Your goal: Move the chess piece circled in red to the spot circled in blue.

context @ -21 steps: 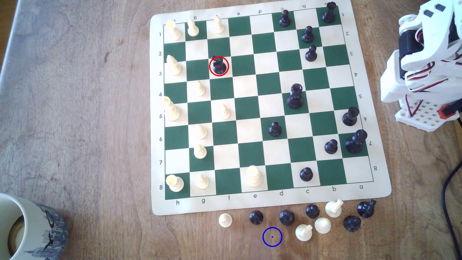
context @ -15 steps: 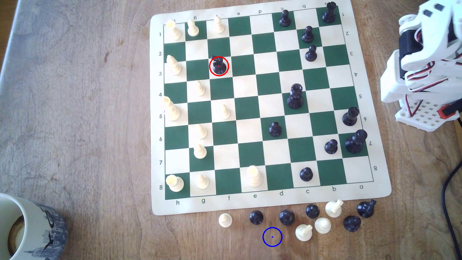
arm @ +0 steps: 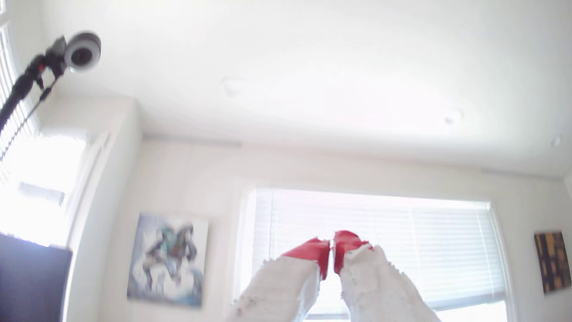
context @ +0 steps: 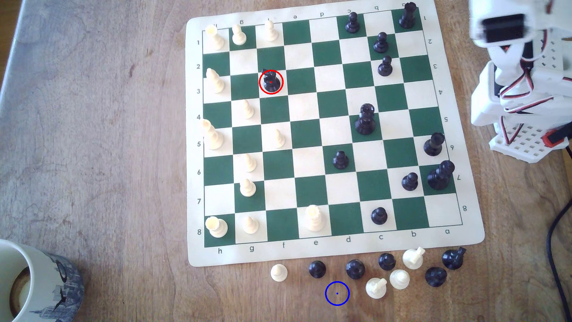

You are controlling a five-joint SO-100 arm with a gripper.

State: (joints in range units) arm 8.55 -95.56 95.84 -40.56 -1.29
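The chess piece (context: 271, 81), small, glossy black and notch-topped, stands inside a red ring on a pale square of the green-and-cream board (context: 483, 235), toward the exterior view's upper left. The spot (context: 337, 293) is bare wood inside a blue ring, off the board's near edge. My white arm (context: 523, 93) sits folded at the exterior view's right edge, far from both. In the wrist view my gripper (arm: 331, 243) points up at a ceiling and window, its red-tipped fingers (arm: 312, 250) pressed together with nothing between them.
Several captured black and white pieces (context: 399, 278) lie on the wood around the spot, the nearest two black ones just above it in the exterior view. Other pieces stand across the board. A mug (context: 34, 281) sits at the exterior view's lower left. A black cable (context: 557, 247) runs along the right.
The arm's upper part has swung upward at the exterior view's top right and is blurred with motion. The chess pieces have not moved.
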